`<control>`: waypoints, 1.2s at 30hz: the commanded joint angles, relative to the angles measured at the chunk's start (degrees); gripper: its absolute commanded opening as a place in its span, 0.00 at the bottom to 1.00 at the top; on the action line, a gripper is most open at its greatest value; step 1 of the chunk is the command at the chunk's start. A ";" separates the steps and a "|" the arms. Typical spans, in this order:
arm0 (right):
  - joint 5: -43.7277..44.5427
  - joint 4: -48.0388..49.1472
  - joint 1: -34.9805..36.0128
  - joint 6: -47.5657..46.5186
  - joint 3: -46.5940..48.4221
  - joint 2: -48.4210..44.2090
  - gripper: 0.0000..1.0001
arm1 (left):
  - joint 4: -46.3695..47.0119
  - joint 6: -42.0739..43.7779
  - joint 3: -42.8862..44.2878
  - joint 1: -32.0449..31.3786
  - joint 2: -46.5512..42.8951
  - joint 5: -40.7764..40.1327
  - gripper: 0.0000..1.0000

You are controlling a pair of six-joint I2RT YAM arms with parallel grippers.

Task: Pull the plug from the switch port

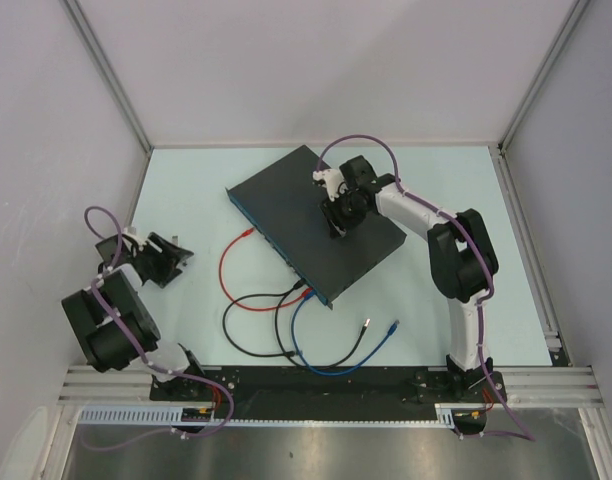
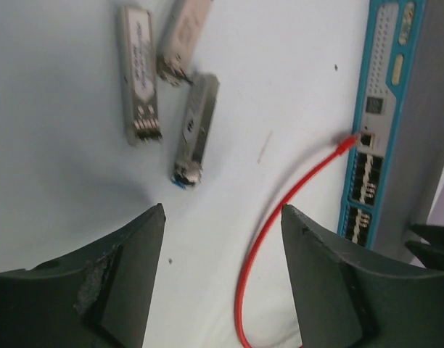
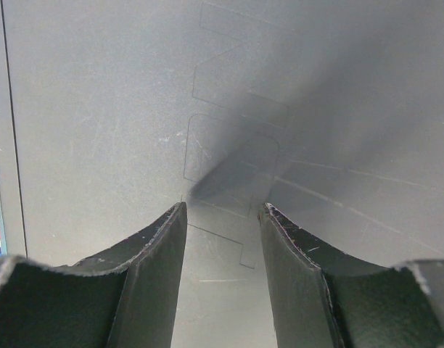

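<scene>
Got the left gripper (image 2: 222, 210) spread wide with nothing between the fingers, hanging over the pale table (image 1: 186, 180) well off to the left of the switch (image 1: 286, 195). Got the right gripper (image 3: 222, 206) parted too, gripping nothing, tips down at the switch's flat grey lid, looks like touching but can't swear to it. Parked diagonally mid-table, teal port face turned toward the left arm. As for what's in the sockets: red plug (image 2: 347, 143) right at the mouth of one port (image 2: 366, 138) toward the far end of the row, can't tell if seated or just out, red cable (image 2: 302, 181) curling away across the table. Further along, near the closer corner, black cable (image 1: 225, 320) and blue cable (image 1: 294, 335) running into the face, loose ends lying apart out front. Also spotting three small metal transceiver modules (image 2: 138, 76) bunched close together just ahead of the left fingers, off to the side of the line toward the red plug
</scene>
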 commanded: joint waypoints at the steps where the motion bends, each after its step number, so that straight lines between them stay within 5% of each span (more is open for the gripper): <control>1: 3.37 -2.50 -1.66 -0.31 -2.29 -0.50 0.51 | -6.21 2.05 -2.63 -1.63 -7.41 5.48 0.71; 6: 3.63 -2.67 -2.45 0.39 -2.73 -2.35 0.51 | -4.56 5.10 -2.73 -11.45 -11.12 10.30 0.70; 15: 4.95 -3.29 -2.71 2.24 -2.46 -4.55 0.51 | -6.58 15.32 9.93 -31.85 0.13 12.70 0.58; 24: 2.93 -3.81 -1.92 5.05 -2.55 -2.71 0.51 | -4.38 10.41 14.68 -40.56 8.21 13.31 0.56; 36: 0.38 -2.94 -2.01 6.81 -3.61 -1.47 0.51 | -2.45 9.34 12.92 -42.85 14.19 20.07 0.55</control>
